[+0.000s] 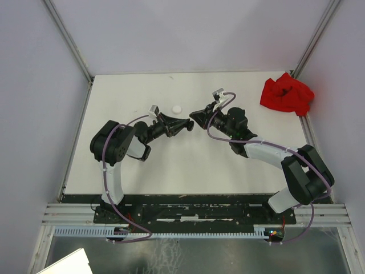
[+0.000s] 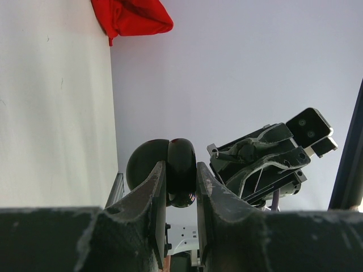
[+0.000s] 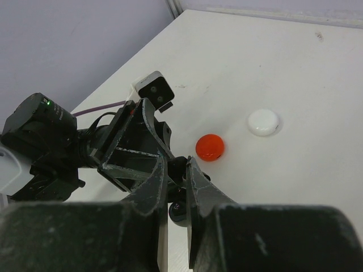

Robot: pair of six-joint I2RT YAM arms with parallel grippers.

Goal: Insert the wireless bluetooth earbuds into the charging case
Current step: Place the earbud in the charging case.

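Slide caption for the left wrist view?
Left gripper clamps a black round case, facing the right gripper; red cloth beyond.

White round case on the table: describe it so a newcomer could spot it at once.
On the white table, look just beyond where the left end effector and right end effector meet mid-table. The white round case lies there, untouched, beside a red round case; it is the only white one.

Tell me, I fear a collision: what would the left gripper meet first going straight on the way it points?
Probably the right gripper, which faces the left gripper and its black case across a small gap; relative height is unclear.
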